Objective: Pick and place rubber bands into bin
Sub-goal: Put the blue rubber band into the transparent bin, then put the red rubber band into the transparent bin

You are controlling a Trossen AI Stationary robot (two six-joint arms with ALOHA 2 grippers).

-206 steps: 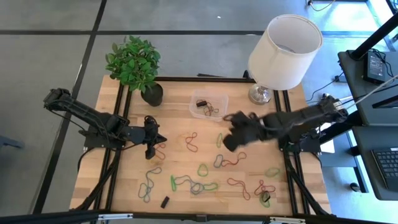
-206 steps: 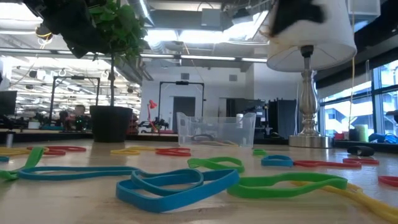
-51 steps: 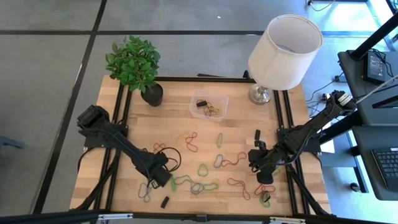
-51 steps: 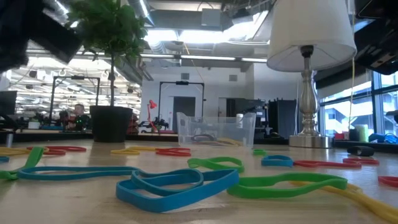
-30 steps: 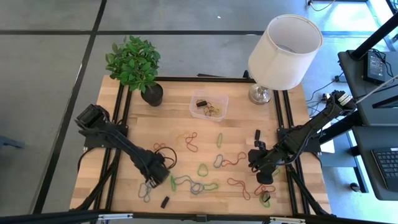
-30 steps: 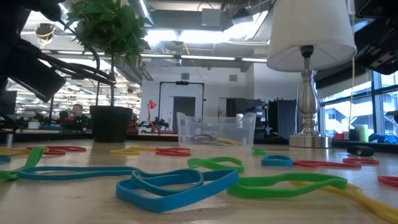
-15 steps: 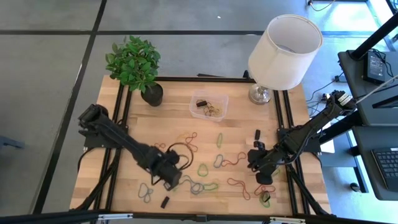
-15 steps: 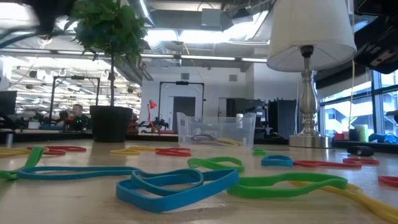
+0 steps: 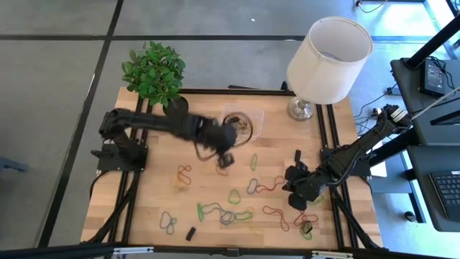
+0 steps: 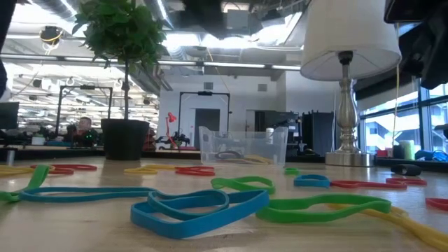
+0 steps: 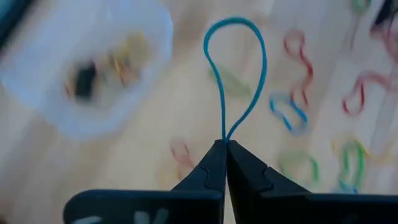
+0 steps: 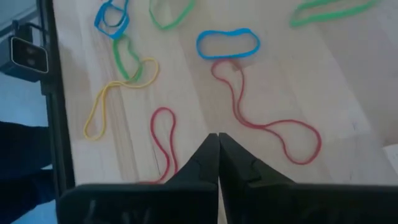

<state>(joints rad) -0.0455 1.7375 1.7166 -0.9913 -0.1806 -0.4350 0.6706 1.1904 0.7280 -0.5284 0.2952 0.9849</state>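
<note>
Many rubber bands [image 9: 228,213] in green, red, blue and yellow lie loose on the wooden table; some show in the right wrist view [image 12: 227,43] and close up in the low view [image 10: 199,206]. The clear bin [image 9: 241,122] stands at the far middle, with several bands inside [image 11: 81,68]. My left gripper [image 9: 223,152] hovers just near of the bin, shut on a blue rubber band [image 11: 236,62]. My right gripper [image 9: 295,197] is shut and empty [image 12: 218,137] low over the table's right side, beside a red band [image 12: 163,140]. My left gripper pinches the blue band at one end of its loop [image 11: 224,138] between its two fingertips. The rest of the loop stands out beyond the tips as an open teardrop, lifted clear of the table.
A black plant pot [image 9: 176,108] with a green plant stands at the far left. A lamp [image 9: 327,57] stands at the far right. A small black block [image 9: 190,233] lies near the front edge. The bin shows in the low view [image 10: 243,145] behind the bands.
My left gripper has swung quickly from the table's near left up and toward the far edge and the right, close to the bin. It has stayed shut on the blue band, which is lifted clear of the table.
</note>
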